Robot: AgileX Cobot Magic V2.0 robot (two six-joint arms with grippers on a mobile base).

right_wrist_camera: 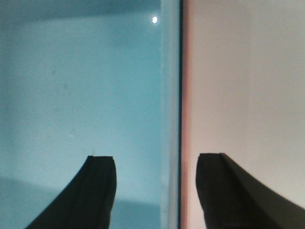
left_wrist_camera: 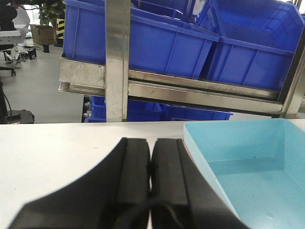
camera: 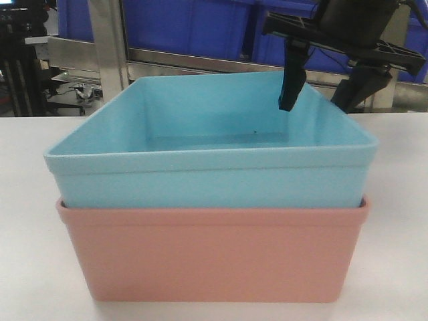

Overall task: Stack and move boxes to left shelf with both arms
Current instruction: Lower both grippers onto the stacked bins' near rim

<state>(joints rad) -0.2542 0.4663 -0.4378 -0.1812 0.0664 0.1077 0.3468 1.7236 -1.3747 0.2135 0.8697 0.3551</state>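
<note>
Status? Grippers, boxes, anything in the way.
Left gripper shut, empty, beside blue box. Right gripper open, straddling the stacked walls. Blue box nested in pink box on table. Nothing blocking seen.

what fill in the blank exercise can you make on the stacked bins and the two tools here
The blue bin sits nested ____ the pink bin.
The left tool is ____, beside the bins.
The right tool is ____, straddling the blue bin's side wall.
Both bins rest on a ____ table.
Missing words: inside; shut; open; white.
</note>
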